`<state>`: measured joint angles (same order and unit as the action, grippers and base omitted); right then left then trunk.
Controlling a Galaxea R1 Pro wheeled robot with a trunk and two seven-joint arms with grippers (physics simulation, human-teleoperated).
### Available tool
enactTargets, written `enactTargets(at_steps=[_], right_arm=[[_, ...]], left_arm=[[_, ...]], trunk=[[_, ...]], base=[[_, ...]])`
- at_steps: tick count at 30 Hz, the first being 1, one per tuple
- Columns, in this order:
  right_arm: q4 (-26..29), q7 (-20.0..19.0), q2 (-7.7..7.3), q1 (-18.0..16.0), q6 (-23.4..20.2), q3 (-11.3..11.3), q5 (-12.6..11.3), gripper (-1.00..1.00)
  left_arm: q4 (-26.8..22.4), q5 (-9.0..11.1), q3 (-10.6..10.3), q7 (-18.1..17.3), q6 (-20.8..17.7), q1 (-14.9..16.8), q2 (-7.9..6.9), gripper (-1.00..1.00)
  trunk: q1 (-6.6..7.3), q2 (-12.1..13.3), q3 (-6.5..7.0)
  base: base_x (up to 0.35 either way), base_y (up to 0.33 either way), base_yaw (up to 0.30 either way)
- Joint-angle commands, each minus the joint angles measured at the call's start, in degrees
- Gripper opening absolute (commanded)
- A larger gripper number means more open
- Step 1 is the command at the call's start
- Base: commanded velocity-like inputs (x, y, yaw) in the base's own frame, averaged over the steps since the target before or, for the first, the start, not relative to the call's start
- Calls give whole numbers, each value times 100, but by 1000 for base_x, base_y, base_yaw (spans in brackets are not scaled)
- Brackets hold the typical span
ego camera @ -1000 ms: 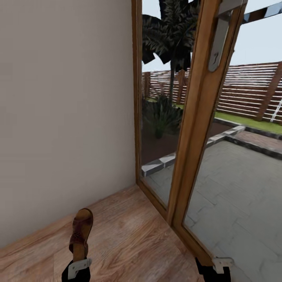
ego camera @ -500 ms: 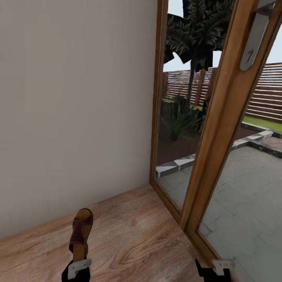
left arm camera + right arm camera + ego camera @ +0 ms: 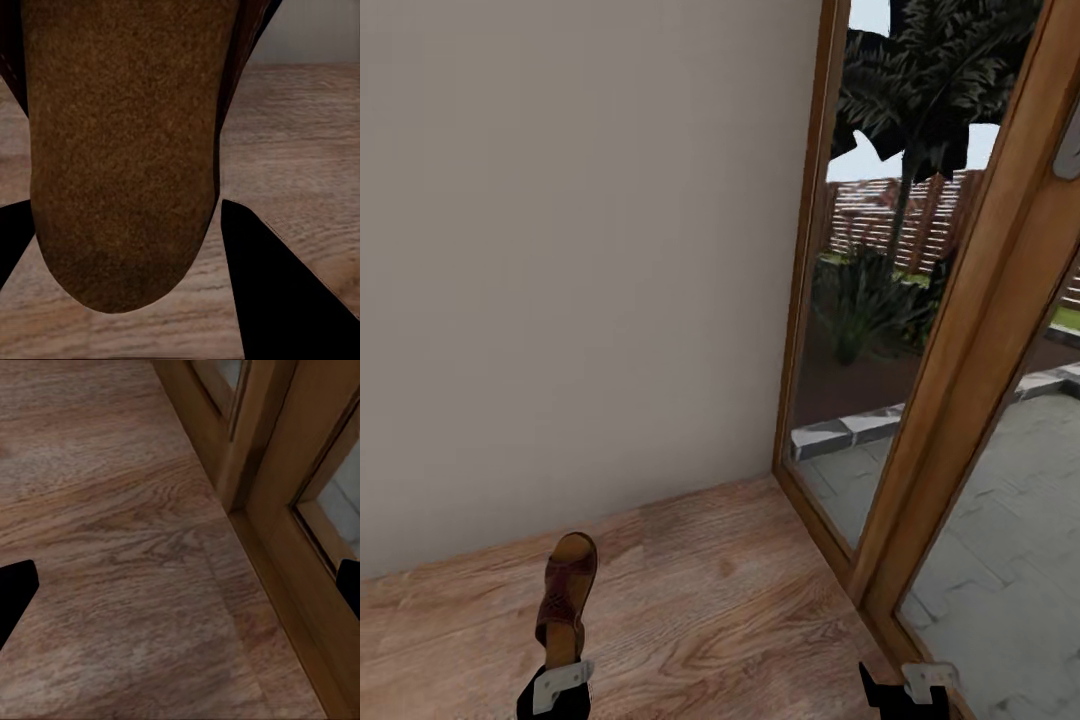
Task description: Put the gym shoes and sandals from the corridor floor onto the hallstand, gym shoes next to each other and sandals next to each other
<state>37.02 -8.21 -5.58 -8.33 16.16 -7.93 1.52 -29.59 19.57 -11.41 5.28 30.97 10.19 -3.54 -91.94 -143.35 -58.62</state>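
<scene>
while low, left gripper [image 3: 563, 672] pinches sandal [image 3: 566, 590]; right gripper [image 3: 915, 683] spread

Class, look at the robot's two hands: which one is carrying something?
The left hand: a brown sandal sticks out from it. The right hand holds nothing.

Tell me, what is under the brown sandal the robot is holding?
Under the sandal, gripped by the left gripper, you can see wood floor. The sandal covers the patch of floor straight beneath it.
</scene>
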Motion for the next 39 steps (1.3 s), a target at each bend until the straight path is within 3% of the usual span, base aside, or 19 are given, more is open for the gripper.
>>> enactTargets(at_steps=[1,20,39], right_arm=[[-2,-49,4,-2,17,-33,15,100],[-2,-49,4,-2,17,-33,15,100],[-2,-49,4,-2,18,-33,15,100]], left_arm=[[1,-6,-47,61,16,4,-7,-100],[-3,-3,-45,61,23,0,-7,-100],[-3,0,-45,61,22,0,-7,-100]], trunk=[[1,-2,-5],[1,-2,-5],[1,-2,-5]], base=[[0,-12,275],[0,-4,275],[0,-129,275]])
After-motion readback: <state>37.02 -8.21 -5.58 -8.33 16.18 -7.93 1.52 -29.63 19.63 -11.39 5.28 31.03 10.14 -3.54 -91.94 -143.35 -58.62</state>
